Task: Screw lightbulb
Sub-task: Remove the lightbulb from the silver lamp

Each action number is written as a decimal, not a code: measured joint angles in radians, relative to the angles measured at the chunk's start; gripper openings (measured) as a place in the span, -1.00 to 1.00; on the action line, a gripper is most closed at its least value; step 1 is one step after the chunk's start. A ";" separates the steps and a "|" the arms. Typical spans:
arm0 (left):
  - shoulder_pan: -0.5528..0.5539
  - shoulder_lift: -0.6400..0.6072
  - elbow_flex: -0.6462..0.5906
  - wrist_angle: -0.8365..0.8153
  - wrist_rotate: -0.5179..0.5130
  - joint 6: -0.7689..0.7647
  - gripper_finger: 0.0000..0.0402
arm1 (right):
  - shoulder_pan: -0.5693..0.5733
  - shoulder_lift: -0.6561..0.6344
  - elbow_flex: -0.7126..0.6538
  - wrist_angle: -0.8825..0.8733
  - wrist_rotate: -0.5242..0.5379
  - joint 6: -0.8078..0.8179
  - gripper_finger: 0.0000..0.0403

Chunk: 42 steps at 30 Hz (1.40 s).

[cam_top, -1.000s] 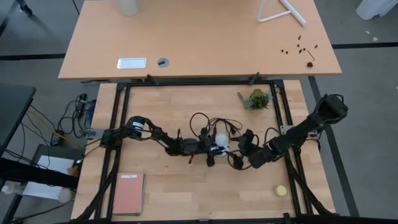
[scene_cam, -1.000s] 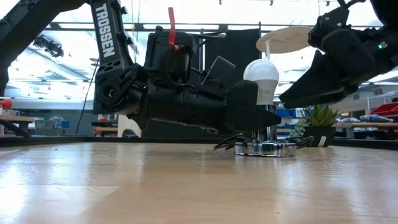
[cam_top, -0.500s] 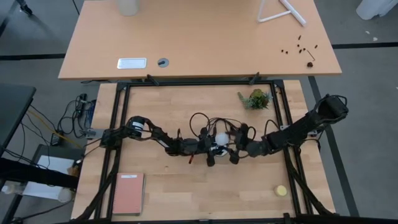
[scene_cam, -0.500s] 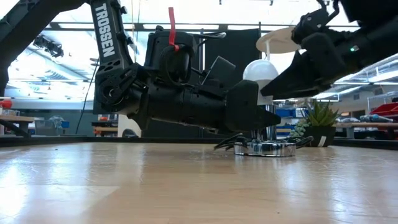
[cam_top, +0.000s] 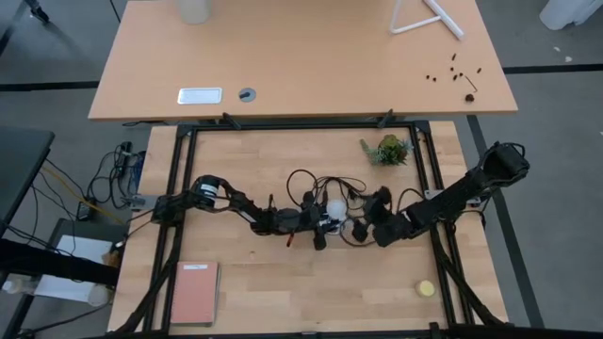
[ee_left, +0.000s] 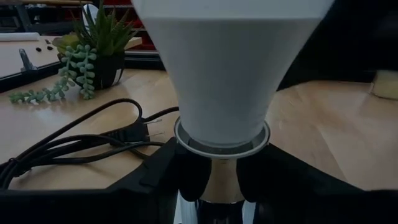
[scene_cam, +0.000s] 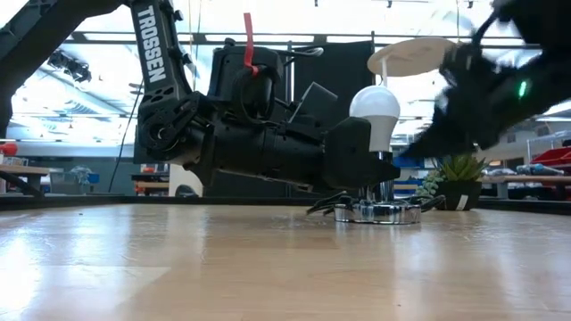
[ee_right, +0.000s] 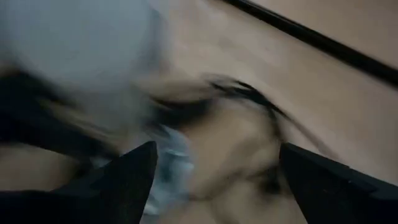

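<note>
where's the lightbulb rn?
The lightbulb stands upright above the silvery disc near table centre in the high view, between the left gripper at its base and the right gripper alongside.

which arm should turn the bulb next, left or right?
Probably right. The left claw is clamped low at the lightbulb's screw end, steadying it over the silvery base. The right claw is open just beside the bulb with its globe exposed, so it can grip and twist.

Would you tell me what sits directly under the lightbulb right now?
The lightbulb stands upright on a post rising from the round silvery base. The left gripper clasps that post, so the socket itself is hidden.
</note>
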 joint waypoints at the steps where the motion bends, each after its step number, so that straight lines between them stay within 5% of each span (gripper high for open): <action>1: 0.000 0.000 0.000 0.000 0.000 0.000 -0.08 | 0.007 -0.003 0.005 0.035 -0.037 -0.007 0.72; 5: 0.000 0.000 0.000 0.003 0.003 0.000 -0.08 | 0.016 0.012 -0.003 0.128 -0.172 -0.077 0.72; 19: -0.001 0.002 0.000 0.011 0.007 -0.006 -0.08 | -0.090 0.014 0.000 0.244 -0.194 -0.277 0.72; 26: 0.000 0.002 0.000 0.011 -0.012 -0.010 -0.08 | -0.059 -0.008 0.001 0.098 -0.077 -0.186 0.72; 31: 0.000 0.002 0.000 0.011 -0.013 -0.006 -0.08 | 0.007 -0.078 0.000 -0.136 0.090 0.073 0.72; 38: 0.000 0.001 0.000 0.011 -0.013 -0.006 -0.08 | 0.007 -0.105 0.000 0.036 -0.193 -0.102 0.72; 42: -0.001 0.001 0.000 0.011 -0.014 -0.007 -0.08 | -0.027 -0.105 0.000 0.102 -0.215 -0.190 0.72</action>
